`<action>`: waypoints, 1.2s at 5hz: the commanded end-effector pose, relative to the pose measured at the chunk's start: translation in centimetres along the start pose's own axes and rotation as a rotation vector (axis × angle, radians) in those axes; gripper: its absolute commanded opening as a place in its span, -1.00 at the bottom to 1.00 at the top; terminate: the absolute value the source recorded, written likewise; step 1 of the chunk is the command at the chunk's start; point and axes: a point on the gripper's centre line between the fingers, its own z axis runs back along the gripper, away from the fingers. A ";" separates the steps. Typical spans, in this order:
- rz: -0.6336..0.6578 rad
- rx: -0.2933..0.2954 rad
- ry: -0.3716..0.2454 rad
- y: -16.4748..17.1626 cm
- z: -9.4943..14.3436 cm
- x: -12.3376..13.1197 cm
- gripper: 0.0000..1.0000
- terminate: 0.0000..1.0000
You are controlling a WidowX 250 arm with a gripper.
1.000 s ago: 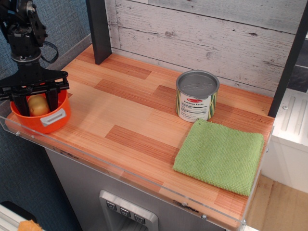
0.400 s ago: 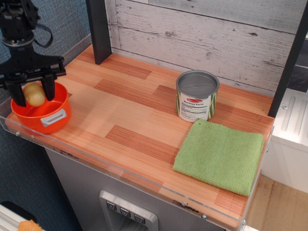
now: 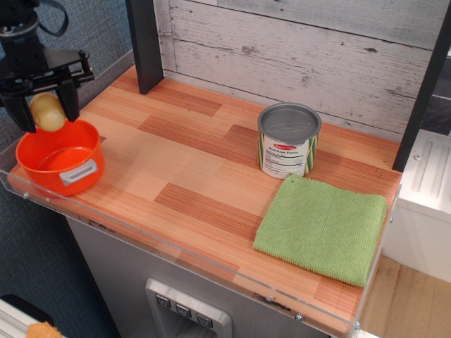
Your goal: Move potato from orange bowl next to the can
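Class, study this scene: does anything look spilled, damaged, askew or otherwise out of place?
Nothing stands out. The gripper holds the potato above the orange bowl; the can stands upright, and the green cloth lies flat.

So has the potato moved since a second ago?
Yes. The potato, held in the gripper, has risen from inside the orange bowl to above its rim; the bowl stayed put.

One potato (image 3: 48,112), one orange bowl (image 3: 62,167), one can (image 3: 288,141), and seemingly one green cloth (image 3: 323,227).
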 end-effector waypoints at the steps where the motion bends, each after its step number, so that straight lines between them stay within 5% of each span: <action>1: -0.167 -0.113 -0.038 -5.6 1.7 1.0 -1.00 -1.00; 4: -0.407 -0.178 -0.006 -13.3 -3.4 0.9 -1.00 -1.00; 6: -0.432 -0.199 -0.018 -15.3 -4.9 1.4 -1.00 -1.00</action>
